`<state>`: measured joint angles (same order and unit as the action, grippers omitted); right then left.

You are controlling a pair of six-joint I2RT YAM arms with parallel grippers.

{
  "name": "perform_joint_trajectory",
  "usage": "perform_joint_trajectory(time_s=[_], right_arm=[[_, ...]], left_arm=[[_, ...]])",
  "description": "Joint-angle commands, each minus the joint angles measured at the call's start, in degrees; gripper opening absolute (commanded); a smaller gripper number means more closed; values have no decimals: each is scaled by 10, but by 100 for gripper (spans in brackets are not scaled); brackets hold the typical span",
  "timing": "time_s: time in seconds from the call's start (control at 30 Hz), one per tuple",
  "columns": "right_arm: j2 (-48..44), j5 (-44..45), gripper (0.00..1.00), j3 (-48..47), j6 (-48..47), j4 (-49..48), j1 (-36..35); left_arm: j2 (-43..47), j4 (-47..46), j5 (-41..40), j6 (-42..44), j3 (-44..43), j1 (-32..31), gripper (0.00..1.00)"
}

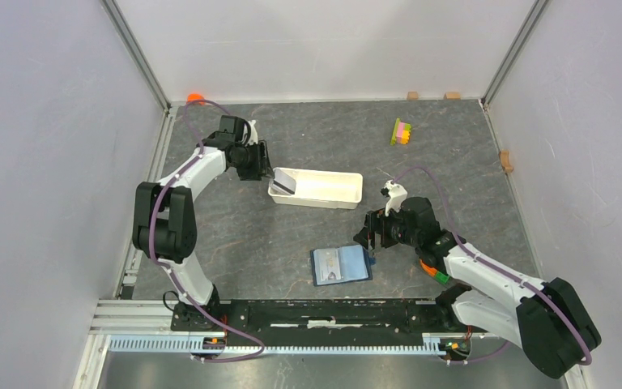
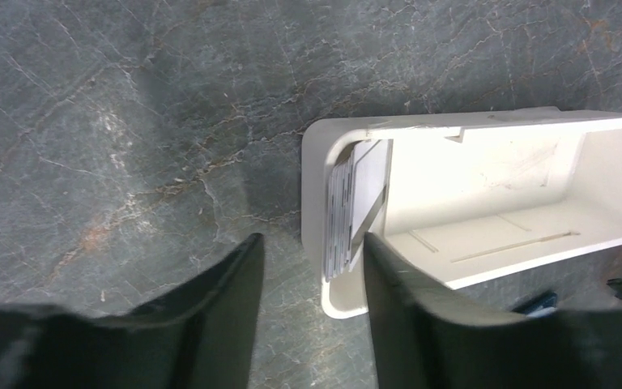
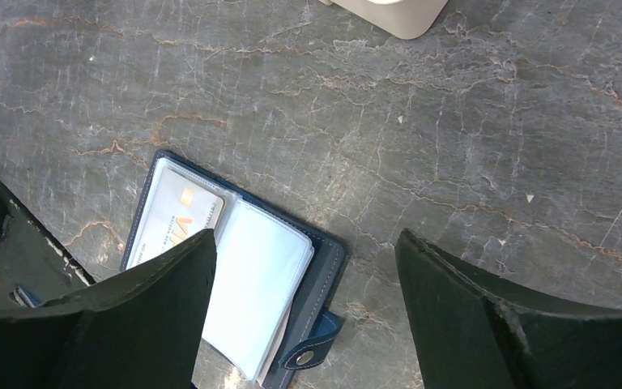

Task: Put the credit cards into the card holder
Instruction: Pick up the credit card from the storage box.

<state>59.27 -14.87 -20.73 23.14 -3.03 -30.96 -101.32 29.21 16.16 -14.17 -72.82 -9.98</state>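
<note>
Dark marbled table (image 1: 453,162) between pale grey walls (image 1: 48,162). Long white tray (image 1: 324,199) toward the back, left gripper (image 2: 312,243) straddling its left end wall and the credit cards (image 2: 342,212) standing on edge inside; clamped or not, impossible to tell. Right gripper (image 3: 306,235) spread wide and empty over the right edge of the card holder (image 1: 342,265), lying open near the front, 1 card (image 3: 185,220) pocketed.

The left arm (image 1: 180,177) stretches forward, the left end effector (image 1: 272,173) at the left end of the tray (image 1: 328,188), fingers (image 2: 210,324) astride its end wall (grip unclear). The right arm (image 1: 486,277) folds low, the right end effector (image 1: 369,237) nearer than the tray, jaws wide apart.
</note>
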Motion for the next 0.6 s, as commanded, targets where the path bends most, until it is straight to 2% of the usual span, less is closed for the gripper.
perform_joint_trajectory(time_s=[0.0, 0.23, 0.4, 0.57], right_arm=[[3, -8, 86, 3, 2, -24, 3], [19, -22, 85, 4, 4, -37, 3], [22, -25, 85, 6, 5, -41, 3], [20, -27, 85, 9, 6, -44, 3]], left_arm=[[14, -16, 34, 12, -12, 2, 62], [-30, -32, 61, 2, -27, -10, 70], [-55, -14, 28, 9, -38, -14, 70], [-58, 8, -28, 22, -47, -14, 66]])
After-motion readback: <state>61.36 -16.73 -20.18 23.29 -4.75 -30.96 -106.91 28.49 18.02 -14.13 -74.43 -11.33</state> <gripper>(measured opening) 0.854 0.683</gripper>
